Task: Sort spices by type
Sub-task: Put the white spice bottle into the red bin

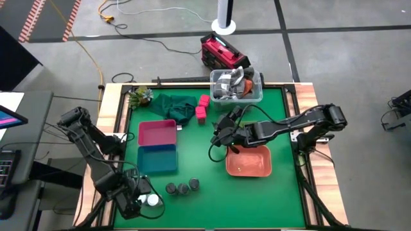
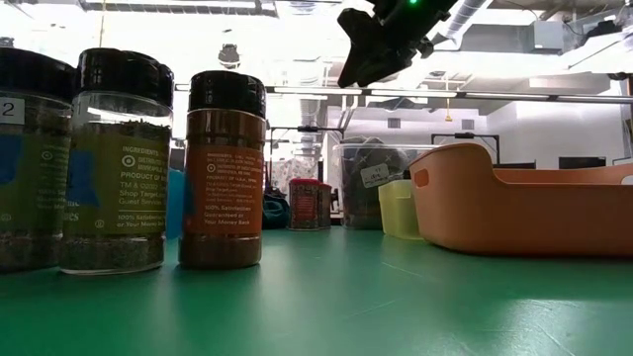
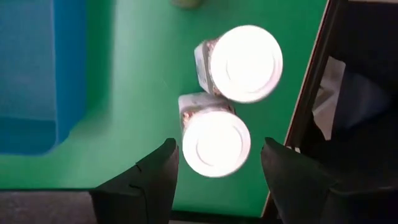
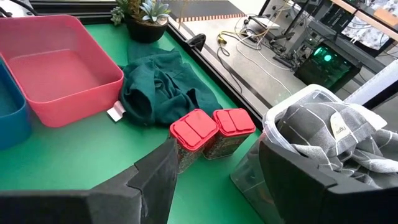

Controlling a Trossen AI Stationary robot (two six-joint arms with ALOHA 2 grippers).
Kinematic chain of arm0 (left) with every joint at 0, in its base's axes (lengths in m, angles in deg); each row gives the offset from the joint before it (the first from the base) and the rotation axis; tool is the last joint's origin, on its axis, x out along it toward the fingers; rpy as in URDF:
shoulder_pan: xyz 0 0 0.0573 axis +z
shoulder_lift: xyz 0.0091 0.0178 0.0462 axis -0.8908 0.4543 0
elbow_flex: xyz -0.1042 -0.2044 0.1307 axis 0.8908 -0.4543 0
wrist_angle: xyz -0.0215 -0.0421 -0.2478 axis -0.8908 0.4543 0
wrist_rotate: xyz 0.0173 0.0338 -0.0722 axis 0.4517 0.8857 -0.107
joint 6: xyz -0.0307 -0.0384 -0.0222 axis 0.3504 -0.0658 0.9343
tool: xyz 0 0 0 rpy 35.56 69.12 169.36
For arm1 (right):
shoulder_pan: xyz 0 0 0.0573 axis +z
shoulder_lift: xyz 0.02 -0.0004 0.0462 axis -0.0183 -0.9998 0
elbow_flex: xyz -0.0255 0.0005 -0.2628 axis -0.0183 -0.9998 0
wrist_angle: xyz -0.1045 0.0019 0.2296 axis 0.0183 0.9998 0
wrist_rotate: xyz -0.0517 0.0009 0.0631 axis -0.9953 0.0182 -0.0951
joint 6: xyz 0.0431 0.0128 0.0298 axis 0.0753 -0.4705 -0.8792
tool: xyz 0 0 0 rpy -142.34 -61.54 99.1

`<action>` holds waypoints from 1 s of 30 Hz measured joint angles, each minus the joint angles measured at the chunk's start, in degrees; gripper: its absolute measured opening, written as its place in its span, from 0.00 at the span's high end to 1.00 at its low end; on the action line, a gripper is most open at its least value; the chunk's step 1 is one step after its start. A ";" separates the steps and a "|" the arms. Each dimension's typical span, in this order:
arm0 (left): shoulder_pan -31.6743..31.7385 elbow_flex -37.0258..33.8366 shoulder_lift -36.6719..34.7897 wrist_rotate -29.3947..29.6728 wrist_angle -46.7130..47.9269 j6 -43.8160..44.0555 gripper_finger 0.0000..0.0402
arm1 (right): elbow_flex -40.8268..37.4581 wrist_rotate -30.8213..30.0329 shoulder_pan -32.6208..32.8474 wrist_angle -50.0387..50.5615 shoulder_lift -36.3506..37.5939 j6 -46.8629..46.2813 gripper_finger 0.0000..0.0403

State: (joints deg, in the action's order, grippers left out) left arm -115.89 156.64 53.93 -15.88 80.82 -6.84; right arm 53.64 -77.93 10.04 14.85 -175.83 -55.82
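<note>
The pink tray (image 1: 157, 133), blue tray (image 1: 157, 159) and orange bin (image 1: 249, 162) sat empty; the clear tub (image 1: 236, 86) held grey cloth. My left end effector (image 3: 216, 163) hung parted above two white-topped jars (image 3: 216, 142) at the worktop's (image 1: 212, 147) corner. My right end effector (image 4: 214, 168), parted and empty, faced two red-lidded jars (image 4: 194, 132) beside the tub.

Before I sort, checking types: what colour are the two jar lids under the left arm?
White lids, left wrist view.
</note>
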 joint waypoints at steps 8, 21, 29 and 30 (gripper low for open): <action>0.07 0.00 0.00 3.06 -0.08 -0.32 0.38 | 0.00 0.27 0.00 0.00 0.00 -0.02 0.37; -0.87 -0.02 4.58 1.24 0.03 0.05 0.15 | -1.23 0.62 -0.03 -1.32 -0.07 0.23 0.37; -2.20 -0.02 7.77 1.93 1.22 -1.20 0.15 | -2.10 0.74 -0.13 -3.11 -0.07 0.45 0.37; -2.20 -0.02 8.48 1.91 1.39 -1.81 0.15 | -2.10 0.74 -0.13 -3.17 -0.04 0.46 0.37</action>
State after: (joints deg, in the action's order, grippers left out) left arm -118.09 156.62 62.40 -13.97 82.22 -8.64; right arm 51.54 -77.18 9.91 11.67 -175.87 -55.35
